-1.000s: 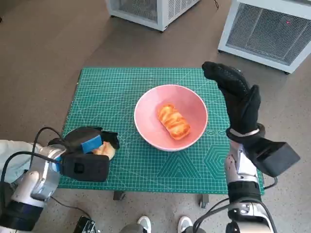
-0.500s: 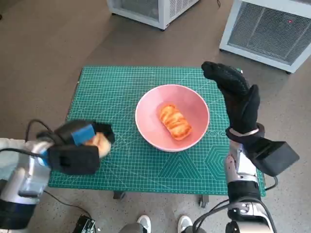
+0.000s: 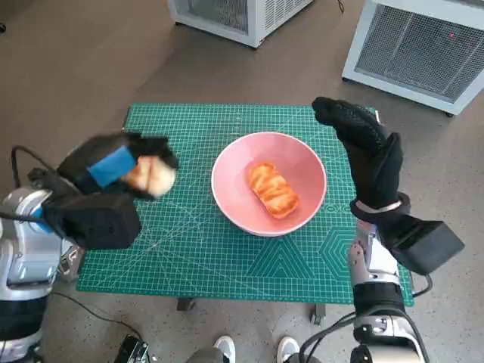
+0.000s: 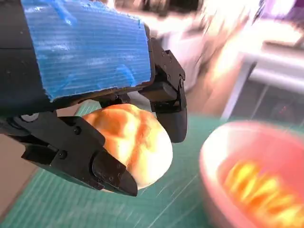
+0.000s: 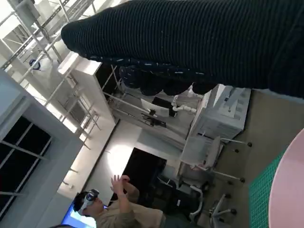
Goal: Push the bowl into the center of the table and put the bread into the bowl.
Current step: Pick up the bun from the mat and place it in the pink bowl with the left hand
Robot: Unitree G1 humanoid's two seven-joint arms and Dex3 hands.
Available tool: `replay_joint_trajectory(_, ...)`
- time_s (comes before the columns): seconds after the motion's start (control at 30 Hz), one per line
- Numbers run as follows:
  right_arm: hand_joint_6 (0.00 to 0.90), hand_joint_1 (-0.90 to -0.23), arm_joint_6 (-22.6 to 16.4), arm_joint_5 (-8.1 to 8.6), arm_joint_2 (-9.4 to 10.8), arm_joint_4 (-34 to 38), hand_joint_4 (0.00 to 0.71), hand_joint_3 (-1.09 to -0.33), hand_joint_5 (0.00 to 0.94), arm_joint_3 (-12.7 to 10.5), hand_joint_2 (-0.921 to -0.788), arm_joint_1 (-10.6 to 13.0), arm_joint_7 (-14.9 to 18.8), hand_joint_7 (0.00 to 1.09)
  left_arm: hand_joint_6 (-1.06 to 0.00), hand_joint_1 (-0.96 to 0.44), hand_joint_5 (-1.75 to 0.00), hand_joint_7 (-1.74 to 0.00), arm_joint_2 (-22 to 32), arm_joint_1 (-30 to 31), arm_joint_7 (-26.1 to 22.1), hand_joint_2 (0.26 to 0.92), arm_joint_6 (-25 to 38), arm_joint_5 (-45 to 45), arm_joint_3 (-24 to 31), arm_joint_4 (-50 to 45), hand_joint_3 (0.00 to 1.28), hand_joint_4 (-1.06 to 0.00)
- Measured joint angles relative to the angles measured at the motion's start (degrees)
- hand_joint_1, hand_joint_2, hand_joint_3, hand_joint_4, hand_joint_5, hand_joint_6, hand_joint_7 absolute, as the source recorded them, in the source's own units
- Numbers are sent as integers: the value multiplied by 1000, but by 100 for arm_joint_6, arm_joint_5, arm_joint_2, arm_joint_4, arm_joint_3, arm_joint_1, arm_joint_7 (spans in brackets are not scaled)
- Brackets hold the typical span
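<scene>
The table (image 3: 227,257), under a green cutting mat, carries a pink bowl (image 3: 302,219) near its middle. The bowl sits between the two hands — to the right of the left hand's fingers and just left of the right hand. One bread (image 3: 270,189) already lies in it, golden and glossy, tilted along the bowl's floor; in the left wrist view it shows only as a yellow blur inside the pink rim.

The left hand (image 3: 121,170) is raised above the mat's left part, blurred in the head view. Its black fingers (image 4: 168,102) are curled round a second bread, the roll (image 4: 135,142): in the wrist view one finger comes down over the roll's far side and others cup it from beneath, so the roll is gripped on both sides and clear of the mat. The bowl's rim lies just beyond the fingertips, apart from them.

The right hand (image 3: 367,147) stands upright beside the bowl's right edge, palm toward the bowl, its gloved fingers bent over at the top and holding nothing. The glove does not touch the rim. In the right wrist view the glove is a dark band, with a person (image 5: 116,209) far off below it, one hand raised.
</scene>
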Motion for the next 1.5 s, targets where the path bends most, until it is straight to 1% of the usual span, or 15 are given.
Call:
replay_joint_trajectory(0.2,86,-754,1,0,3,-18,304,-751,10,-2,-921,29,-1,561,-657,4,-1022,-1140,-390,-351,19,905,-28,15,-340,-54,24,-821)
replay_joint_trajectory(0.37,86,-755,0,-1,-1,-72,306,-750,10,-15,-921,66,-10,561,-660,3,-1021,-1135,-670,-674,16,904,-175,28,-672,138,23,-825)
replay_joint_trajectory(0.63,86,-767,5,12,-13,-167,313,-750,12,-69,-921,140,-15,564,-663,3,-1030,-1125,-1221,-1248,17,904,-519,143,-1230,975,22,-822)
replay_joint_trajectory(0.83,87,-769,17,20,-39,-268,314,-748,11,-103,-921,197,-17,565,-659,2,-1054,-1119,-1599,-1517,29,908,-836,145,-1481,1718,22,-809)
replay_joint_trajectory(0.93,87,-769,30,20,-46,-326,317,-747,12,-107,-921,249,-30,565,-641,2,-1085,-1127,-1766,-1628,104,916,-1022,151,-1577,2155,24,-791)
replay_joint_trajectory(0.97,88,-769,40,18,-46,-352,319,-747,13,-107,-921,271,-40,565,-604,2,-1125,-1147,-1813,-1654,135,918,-1092,155,-1599,2297,49,-766)
replay_joint_trajectory(1.0,88,-769,47,18,-47,-372,319,-747,13,-108,-921,290,-48,565,-590,1,-1141,-1155,-1858,-1674,167,918,-1146,156,-1615,2417,60,-756)
replay_joint_trajectory(1.03,88,-769,55,19,-48,-400,321,-746,13,-110,-921,313,-59,565,-514,1,-1194,-1236,-1905,-1689,205,919,-1205,160,-1630,2558,117,-696)
replay_joint_trajectory(1.07,88,-769,61,19,-50,-430,321,-746,14,-114,-921,341,-68,565,-463,1,-1232,-1291,-1949,-1697,246,920,-1253,168,-1652,2690,156,-654)
replay_joint_trajectory(1.1,89,-769,65,18,-53,-450,322,-746,14,-117,-921,360,-75,565,-422,-21,-1103,-1166,-1975,-1701,273,903,-1294,174,-1671,2786,157,-585)
replay_joint_trajectory(1.17,90,-768,74,16,-67,-496,325,-745,15,-127,-921,395,-109,565,-406,-89,-538,-632,-2023,-1702,295,887,-1341,201,-1705,2960,104,-475)
replay_joint_trajectory(1.2,91,-768,75,9,-75,-511,326,-745,15,-137,-921,405,-129,564,-413,-111,-349,-445,-2044,-1701,302,889,-1346,218,-1722,3039,75,-442)
replay_joint_trajectory(1.23,92,-768,76,4,-82,-521,328,-744,16,-145,-921,413,-143,564,-402,-136,-223,-316,-2056,-1701,302,886,-1346,228,-1737,3091,53,-397)
replay_joint_trajectory(1.33,94,-766,77,-23,-113,-554,330,-743,16,-165,-921,440,-223,563,-381,-196,-73,-151,-2064,-1697,298,874,-1292,264,-1798,3173,22,-331)
replay_joint_trajectory(1.5,97,-763,75,-66,-137,-611,334,-743,17,-170,-921,479,-367,560,-366,-255,-12,-69,-2042,-1670,297,865,-1232,279,-1808,3135,7,-296)
